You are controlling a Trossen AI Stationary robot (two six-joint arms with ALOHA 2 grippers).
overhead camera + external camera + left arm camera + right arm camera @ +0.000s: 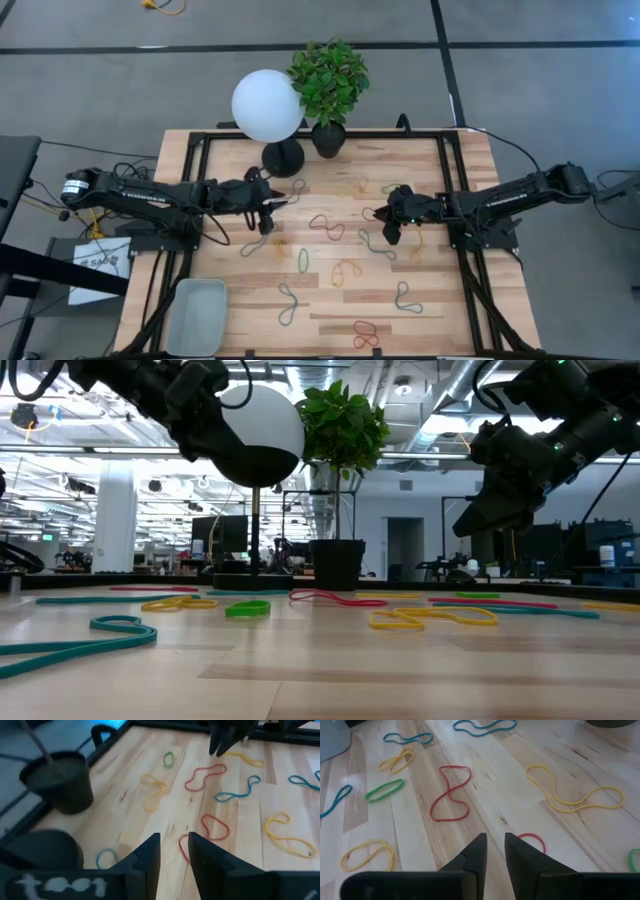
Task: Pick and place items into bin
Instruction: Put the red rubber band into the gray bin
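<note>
Both pincers are empty and hang above the worktop (pixel 330 300). The left pincer (pixel 270 210) is near the lamp base (pixel 283 157), fingers (pixel 147 855) parted by a narrow gap with nothing between them. The right pincer (pixel 392 228) is mid-table, also slightly parted and holding nothing.

The rubber bands (pixel 327 228) are scattered flat across the wood, none visibly in the bin (pixel 197 315), which sits at the near-left corner, well apart from both arms.

Risks as I see them:
- Bands lie flush on the wood. A descent that stops short closes on air; one that goes too deep drives the fingertips into the boards.
- Both gaps are narrow (barely wider than a band). Small lateral error and the fingers straddle nothing or just push the loop aside.
- Left wrist view shows a red band (pixel 215 827) just ahead of the fingers, partly hidden by them, with another red one farther out. Grabbing where two lie close could lift both, and one may drop off on the way.
- Right wrist view: a red loop (pixel 532 841) just beside the fingertips and a figure-eight red band (pixel 450 795) farther out. Floppy loop dangles, could snag a neighbour in transit.
- Left arm works close to the lamp base and plant pot (pixel 329 138); a wide swing could clip either.
- Right arm's route to the bin crosses the left arm's space, so collision is possible if both move at once.
</note>
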